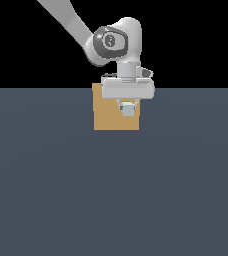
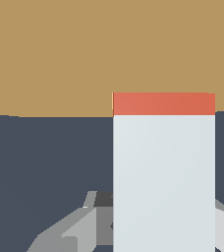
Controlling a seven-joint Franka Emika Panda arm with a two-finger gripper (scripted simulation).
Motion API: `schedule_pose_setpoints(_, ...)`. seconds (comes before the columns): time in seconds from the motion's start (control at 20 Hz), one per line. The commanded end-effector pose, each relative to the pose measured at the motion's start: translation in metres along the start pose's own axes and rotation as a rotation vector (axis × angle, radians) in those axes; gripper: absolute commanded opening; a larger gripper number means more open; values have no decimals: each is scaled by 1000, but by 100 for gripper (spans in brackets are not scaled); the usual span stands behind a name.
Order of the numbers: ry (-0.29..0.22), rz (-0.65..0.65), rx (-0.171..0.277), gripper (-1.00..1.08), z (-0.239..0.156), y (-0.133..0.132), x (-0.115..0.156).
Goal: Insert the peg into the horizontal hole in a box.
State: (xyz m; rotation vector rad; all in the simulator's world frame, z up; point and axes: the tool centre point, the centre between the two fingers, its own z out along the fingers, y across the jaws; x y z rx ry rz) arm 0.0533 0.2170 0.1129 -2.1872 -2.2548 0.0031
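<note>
You have the gripper (image 1: 128, 106) clamped on the peg (image 2: 163, 167), held level at frame centre, red end into the box (image 1: 105, 112) face, hole itself hidden.

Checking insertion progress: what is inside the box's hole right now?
The peg reaches the box; only a thin red strip shows. The hole and anything inside it are hidden by the peg.
</note>
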Motion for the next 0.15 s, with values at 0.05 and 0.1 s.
schedule_pose_setpoints(0.05, 1, 2, -4, -100, -2, 2, 8)
schedule_pose_setpoints(0.1, 1, 2, -4, -100, -2, 2, 8)
